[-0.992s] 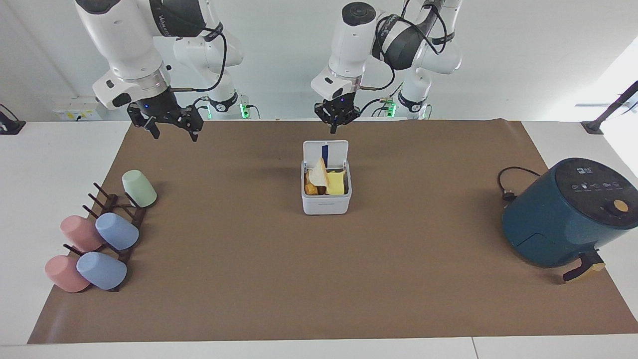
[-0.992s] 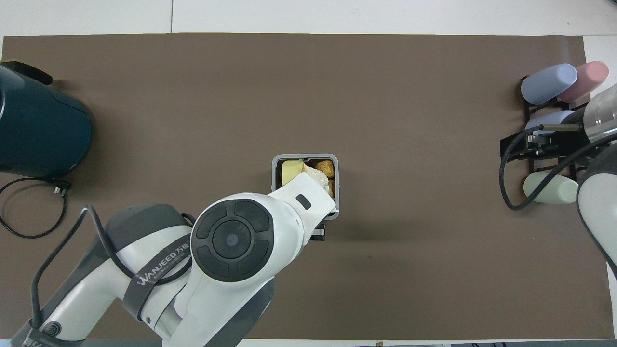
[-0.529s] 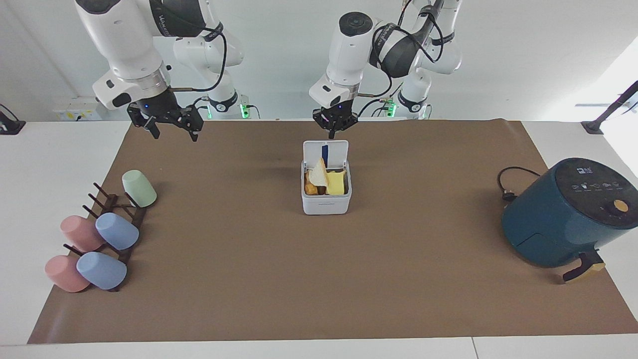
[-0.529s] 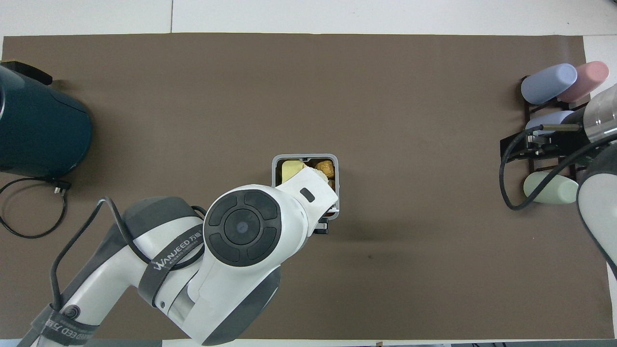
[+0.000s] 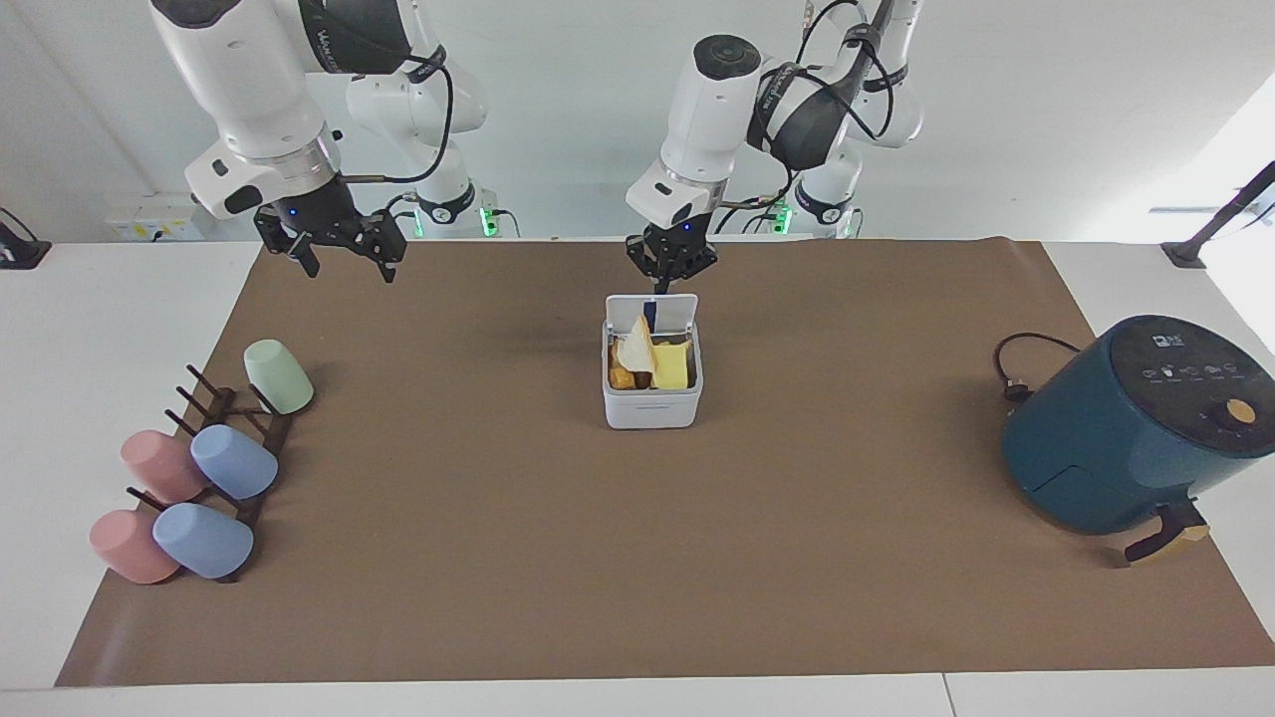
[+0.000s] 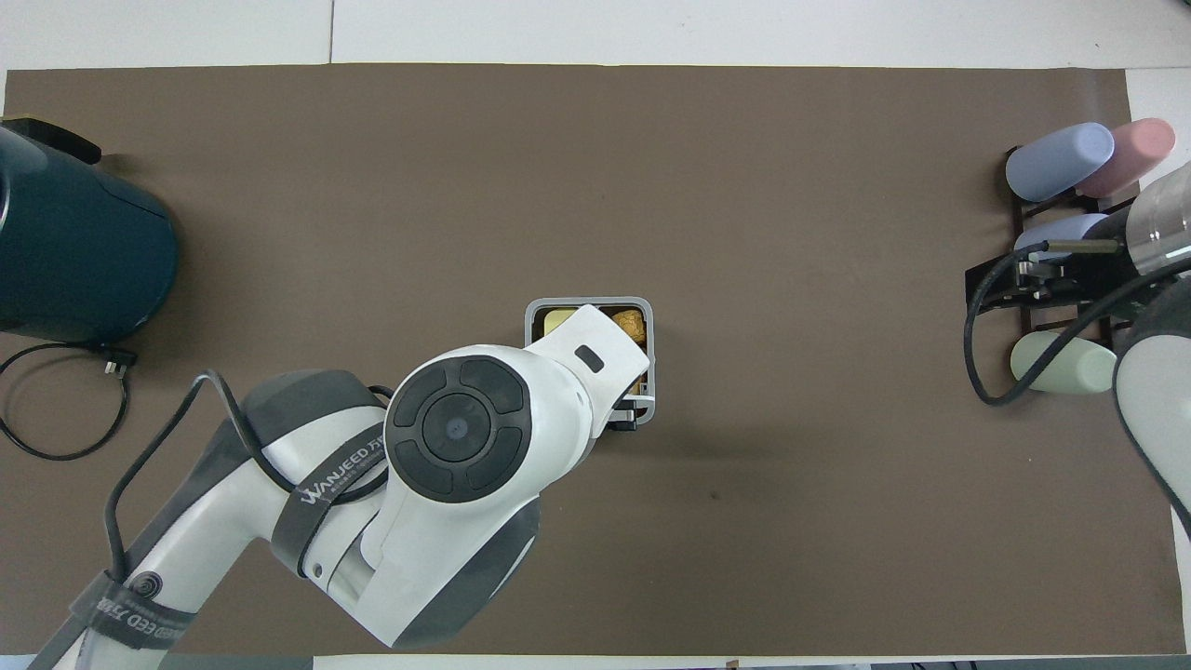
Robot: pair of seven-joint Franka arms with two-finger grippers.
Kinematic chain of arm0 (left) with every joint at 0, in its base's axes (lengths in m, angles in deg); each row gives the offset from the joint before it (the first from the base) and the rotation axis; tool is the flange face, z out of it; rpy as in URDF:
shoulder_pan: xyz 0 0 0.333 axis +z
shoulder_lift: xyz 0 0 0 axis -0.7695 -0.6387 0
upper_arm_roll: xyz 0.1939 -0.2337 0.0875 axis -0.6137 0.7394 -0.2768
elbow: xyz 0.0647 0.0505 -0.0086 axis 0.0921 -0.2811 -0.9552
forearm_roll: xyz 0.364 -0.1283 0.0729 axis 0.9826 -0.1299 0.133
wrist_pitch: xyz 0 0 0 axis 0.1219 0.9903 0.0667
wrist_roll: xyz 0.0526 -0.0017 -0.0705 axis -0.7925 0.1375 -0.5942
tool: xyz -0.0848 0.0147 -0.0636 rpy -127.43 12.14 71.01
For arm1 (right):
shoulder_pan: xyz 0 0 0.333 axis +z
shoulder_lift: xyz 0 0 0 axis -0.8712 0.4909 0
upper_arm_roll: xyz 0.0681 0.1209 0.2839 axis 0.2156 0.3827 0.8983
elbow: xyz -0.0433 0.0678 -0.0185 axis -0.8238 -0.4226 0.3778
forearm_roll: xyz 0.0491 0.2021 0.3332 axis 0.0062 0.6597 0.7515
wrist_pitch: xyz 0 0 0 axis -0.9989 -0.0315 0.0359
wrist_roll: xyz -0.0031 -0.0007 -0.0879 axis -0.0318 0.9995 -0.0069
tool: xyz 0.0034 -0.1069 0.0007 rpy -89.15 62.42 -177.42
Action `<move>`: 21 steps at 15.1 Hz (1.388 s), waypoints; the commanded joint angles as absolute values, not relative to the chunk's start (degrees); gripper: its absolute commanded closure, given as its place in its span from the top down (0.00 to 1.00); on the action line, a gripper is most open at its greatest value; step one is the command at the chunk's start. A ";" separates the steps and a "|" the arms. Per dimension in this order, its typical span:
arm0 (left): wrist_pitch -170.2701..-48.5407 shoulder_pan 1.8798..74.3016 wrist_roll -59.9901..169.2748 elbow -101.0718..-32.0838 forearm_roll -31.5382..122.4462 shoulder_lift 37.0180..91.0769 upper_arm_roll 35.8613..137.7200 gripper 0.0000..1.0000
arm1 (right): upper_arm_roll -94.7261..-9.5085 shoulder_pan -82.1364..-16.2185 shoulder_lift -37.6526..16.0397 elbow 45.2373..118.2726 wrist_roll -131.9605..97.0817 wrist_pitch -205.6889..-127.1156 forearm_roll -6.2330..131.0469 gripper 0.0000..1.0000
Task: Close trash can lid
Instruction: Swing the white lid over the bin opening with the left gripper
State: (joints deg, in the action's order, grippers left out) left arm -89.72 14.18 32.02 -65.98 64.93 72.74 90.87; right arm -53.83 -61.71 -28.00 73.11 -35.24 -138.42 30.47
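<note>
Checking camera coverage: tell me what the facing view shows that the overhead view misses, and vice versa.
Only the facing view shows the raised lid and the left gripper at its top edge. Only the overhead view shows the left arm covering much of the trash can. Both show the scraps inside, the air fryer and the cup rack.

- The left arm reached in toward the middle of the counter, wrist bent down, its end effector [image 5: 668, 280] pointing downward, fingers close together
- The right arm waited, its end effector [image 5: 344, 261] raised with fingers spread
</note>
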 commanded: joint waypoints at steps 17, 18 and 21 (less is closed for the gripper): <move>-101.54 17.61 31.50 -62.41 64.09 62.68 90.79 0.00 | -53.17 -62.62 -28.87 73.45 -35.63 -137.66 30.76 1.00; -102.06 17.53 31.50 -62.41 64.09 62.07 90.71 0.00 | -53.17 -62.54 -28.87 73.45 -35.63 -137.66 30.76 1.00; -103.30 17.35 31.50 -62.41 64.17 60.93 90.71 0.00 | -53.17 -62.62 -28.87 73.45 -35.63 -137.66 30.76 1.00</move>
